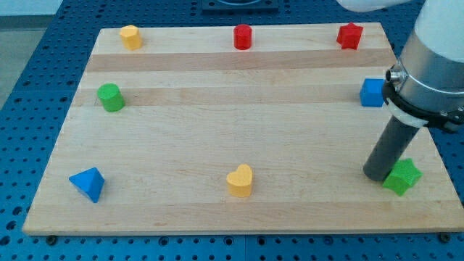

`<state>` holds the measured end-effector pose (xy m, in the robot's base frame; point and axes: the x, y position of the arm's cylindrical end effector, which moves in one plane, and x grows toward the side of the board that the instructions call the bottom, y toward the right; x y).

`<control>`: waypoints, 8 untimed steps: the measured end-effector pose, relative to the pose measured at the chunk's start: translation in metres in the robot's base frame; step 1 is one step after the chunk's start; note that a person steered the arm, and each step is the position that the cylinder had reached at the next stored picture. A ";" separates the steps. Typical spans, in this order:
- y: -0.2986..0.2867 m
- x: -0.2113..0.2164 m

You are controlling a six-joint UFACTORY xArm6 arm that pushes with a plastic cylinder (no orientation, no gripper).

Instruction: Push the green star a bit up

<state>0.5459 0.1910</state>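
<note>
The green star (402, 177) lies near the wooden board's (217, 130) lower right corner. My tip (378, 175) rests on the board just to the left of the star, touching or almost touching its left side. The dark rod rises from there up and to the right into the grey arm body at the view's right edge.
A blue cube (372, 93) sits at the right edge, partly behind the arm. A red star (349, 35), a red cylinder (242, 36) and a yellow block (130, 36) line the top. A green cylinder (110, 97) is at left, a blue triangular block (88, 183) at lower left, a yellow heart (240, 180) at bottom centre.
</note>
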 end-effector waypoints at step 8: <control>0.051 0.026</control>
<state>0.5724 0.2417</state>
